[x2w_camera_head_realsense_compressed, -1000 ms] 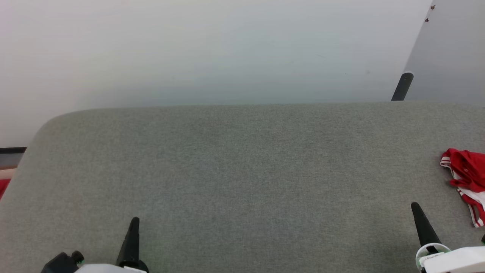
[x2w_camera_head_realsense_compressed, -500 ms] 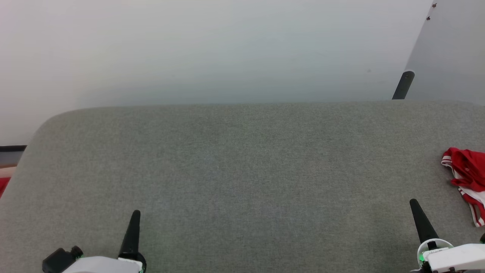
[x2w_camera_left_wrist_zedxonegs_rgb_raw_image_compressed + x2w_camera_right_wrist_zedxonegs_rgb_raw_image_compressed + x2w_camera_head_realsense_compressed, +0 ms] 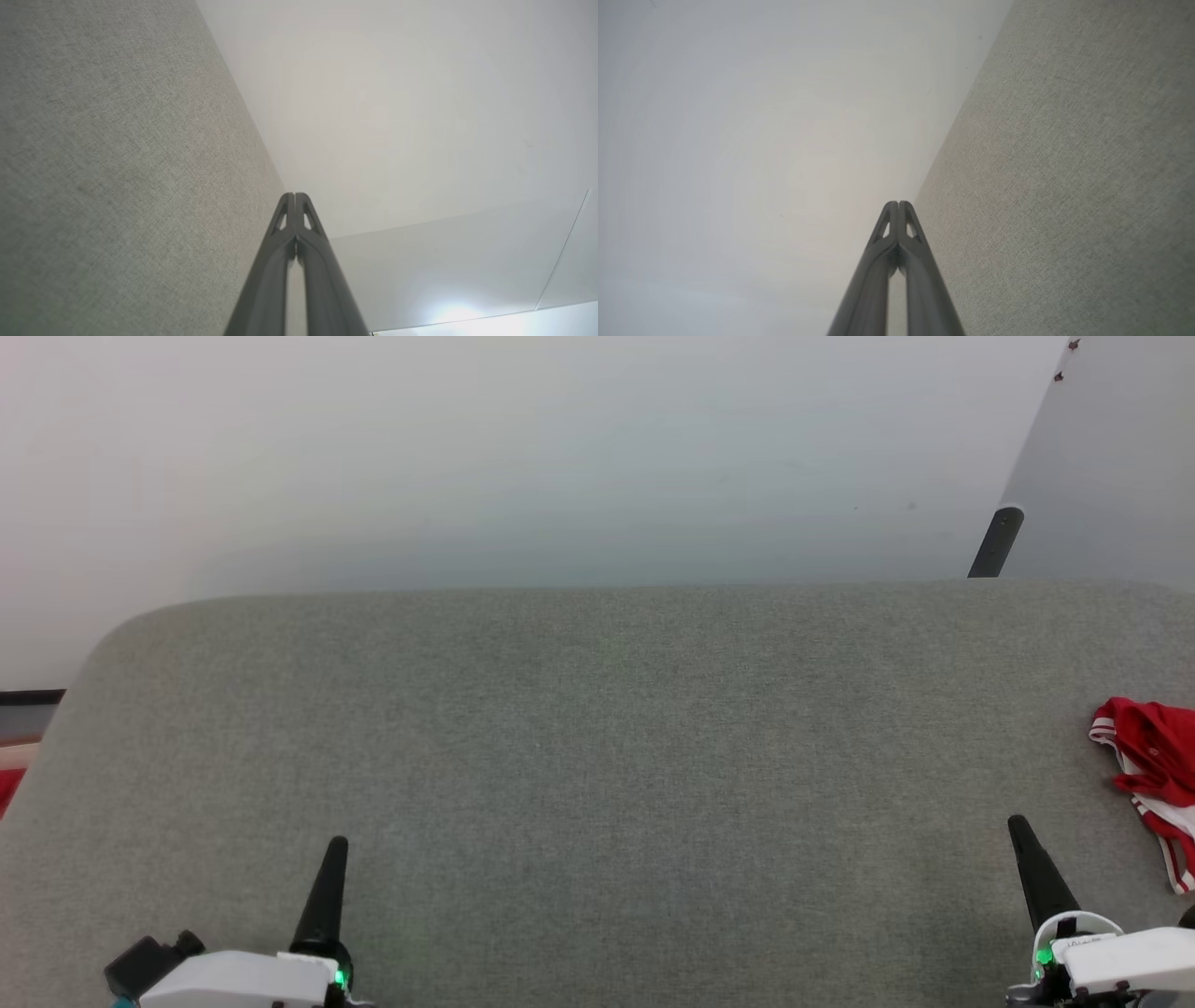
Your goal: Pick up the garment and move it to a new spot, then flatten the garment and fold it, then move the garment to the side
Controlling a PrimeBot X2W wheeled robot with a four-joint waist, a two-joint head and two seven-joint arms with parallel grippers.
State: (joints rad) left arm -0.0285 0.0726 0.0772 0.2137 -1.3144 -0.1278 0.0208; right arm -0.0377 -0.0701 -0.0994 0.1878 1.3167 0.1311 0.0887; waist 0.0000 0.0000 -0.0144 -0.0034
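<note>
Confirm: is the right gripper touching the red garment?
Apart. The head view shows the right gripper with fingers closed near the bottom edge, and a strip of bare grey surface lies between it and the garment crumpled at the right edge.

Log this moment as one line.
garment: crumpled, far right on table | left gripper: shut, empty | right gripper: shut, empty, apart from garment

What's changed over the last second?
The left gripper and right gripper have eased forward over the grey table, both shut and empty; the view shifted slightly too. The garment stays crumpled on the table's far right, untouched.
</note>
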